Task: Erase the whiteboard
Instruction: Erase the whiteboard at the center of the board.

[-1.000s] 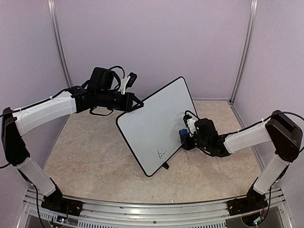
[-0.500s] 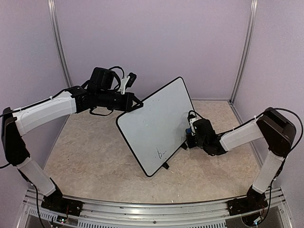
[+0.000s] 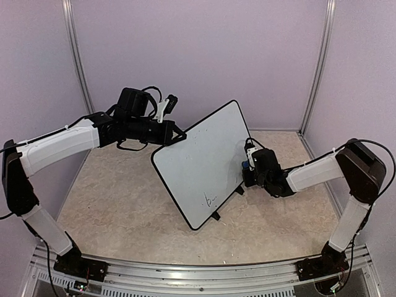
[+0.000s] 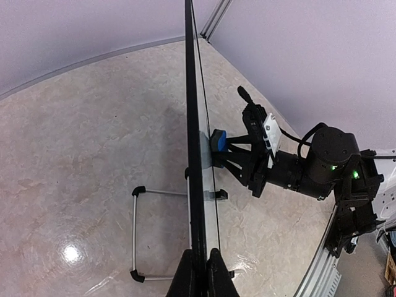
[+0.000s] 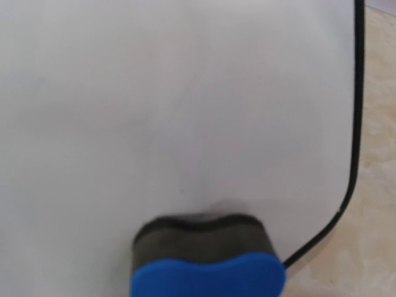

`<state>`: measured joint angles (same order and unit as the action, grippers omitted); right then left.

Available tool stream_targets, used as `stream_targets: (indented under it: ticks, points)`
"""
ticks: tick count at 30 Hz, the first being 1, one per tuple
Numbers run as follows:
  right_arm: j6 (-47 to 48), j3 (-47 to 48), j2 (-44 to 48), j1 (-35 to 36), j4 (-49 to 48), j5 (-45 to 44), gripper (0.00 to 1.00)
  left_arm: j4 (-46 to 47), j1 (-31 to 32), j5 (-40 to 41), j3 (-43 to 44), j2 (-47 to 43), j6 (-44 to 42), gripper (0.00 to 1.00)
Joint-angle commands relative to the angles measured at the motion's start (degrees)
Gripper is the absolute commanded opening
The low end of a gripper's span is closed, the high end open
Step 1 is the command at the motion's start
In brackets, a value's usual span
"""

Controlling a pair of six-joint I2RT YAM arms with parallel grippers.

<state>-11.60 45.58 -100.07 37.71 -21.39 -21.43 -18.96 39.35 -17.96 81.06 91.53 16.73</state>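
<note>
Tilted whiteboard (image 3: pixel 198 161), blue eraser (image 5: pixel 207 272) touching it.
Top rim pinched by left gripper (image 4: pixel 199 275); right gripper (image 3: pixel 246 167) pinches eraser, near board's right edge.

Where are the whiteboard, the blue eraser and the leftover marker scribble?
whiteboard (image 3: pixel 198 158): top external view, on the bare white face near its middle.
blue eraser (image 5: pixel 207 278): right wrist view, on its blue back.
marker scribble (image 3: pixel 211 199): top external view, on the ink near the board's lower corner.
</note>
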Motion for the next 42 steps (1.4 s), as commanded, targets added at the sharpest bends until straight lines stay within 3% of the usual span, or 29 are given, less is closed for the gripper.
stream_targets:
  ticks: [1,14,35,42]
  points:
    - [0.7,0.79,-2.18,0.24,-4.73,9.46,0.29,0.94,3.54,-8.58,-0.28,2.34,-5.66,0.0]
    - [0.96,-3.59,-2.25,2.39,-12.96,18.9,0.29,0.86,3.3,-7.76,-0.11,3.43,-4.62,0.0]
    - [-0.05,-7.29,-3.63,11.45,-18.87,19.99,0.29,0.76,3.1,-7.45,-0.05,3.74,-4.16,0.0]
    - [-4.84,-9.6,0.84,9.61,-19.78,19.05,0.29,0.77,3.1,-7.36,-0.11,3.83,-4.16,0.0]
